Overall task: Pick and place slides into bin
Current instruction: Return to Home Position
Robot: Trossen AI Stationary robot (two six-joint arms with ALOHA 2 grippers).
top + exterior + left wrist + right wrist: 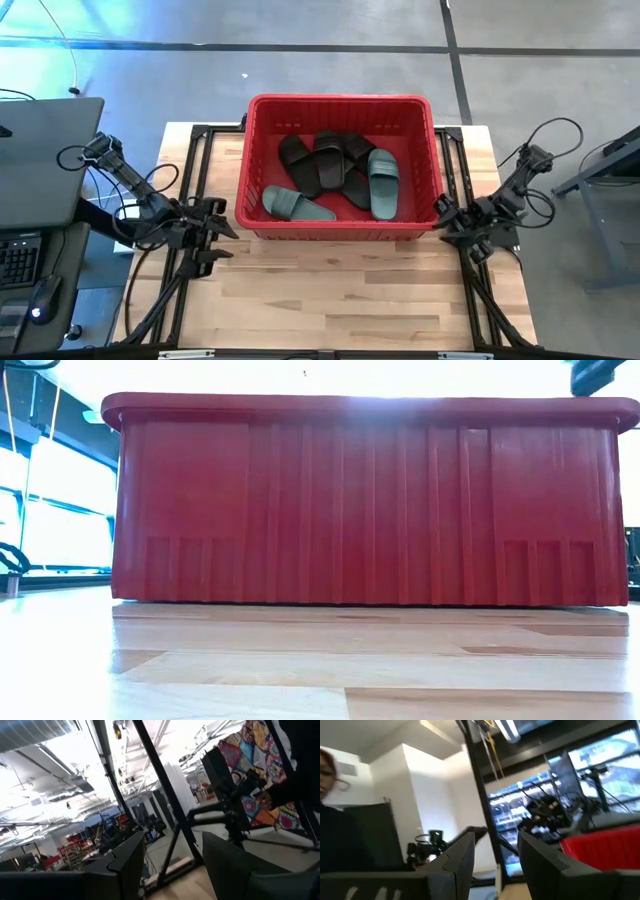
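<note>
Sitting empty, fingers apart: left gripper [220, 232] at bin's [340, 101] 8 o'clock, right gripper [444, 220] at 4 o'clock, clear of walls, likely parked. Slides [383, 183] piled inside bin; none on bench [340, 290], so job looks done.

Seen from table height, the red bin [370, 500] fills the frame, its near wall hiding everything inside and its right rim running off the edge. From above, the black slides [305, 170] overlap in a heap, too tangled to count. In the right wrist view, a blurred person [335, 845] is cropped at the edge.
</note>
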